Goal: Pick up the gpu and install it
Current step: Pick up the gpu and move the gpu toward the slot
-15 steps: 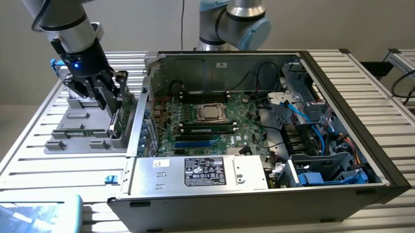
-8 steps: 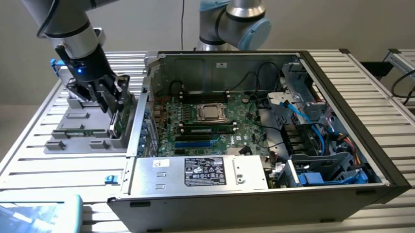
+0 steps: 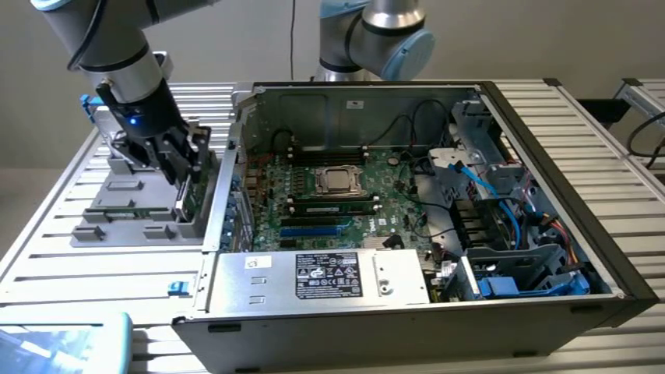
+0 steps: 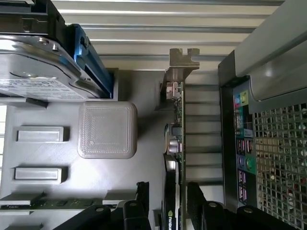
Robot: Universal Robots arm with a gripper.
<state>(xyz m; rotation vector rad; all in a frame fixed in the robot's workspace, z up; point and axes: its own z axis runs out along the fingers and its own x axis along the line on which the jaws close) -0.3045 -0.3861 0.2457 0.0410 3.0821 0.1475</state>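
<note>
Down beside the case (image 3: 540, 140), the gripper (image 3: 179, 167) hangs over the grey tray (image 3: 114, 210) on the slatted tabletop (image 3: 62, 273). Its jaws are open and straddle the gpu (image 3: 187, 195), which stands on edge in the tray's slot nearest the case. From the wrist, the gripper (image 4: 168, 187) has one dark finger on each side of the gpu (image 4: 178, 120). A gap shows on the side away from the case (image 4: 268, 48), and the other finger sits just beside the board.

"NVIDIA" reads on the card between the jaws. The silver drive (image 4: 33, 62) in the tray (image 4: 148, 167) carries a label too small to read, as does the power supply (image 3: 322, 276) inside the case.

The wrist view adds the case's coloured rear ports (image 4: 242, 143) and a square grey block (image 4: 106, 129).
</note>
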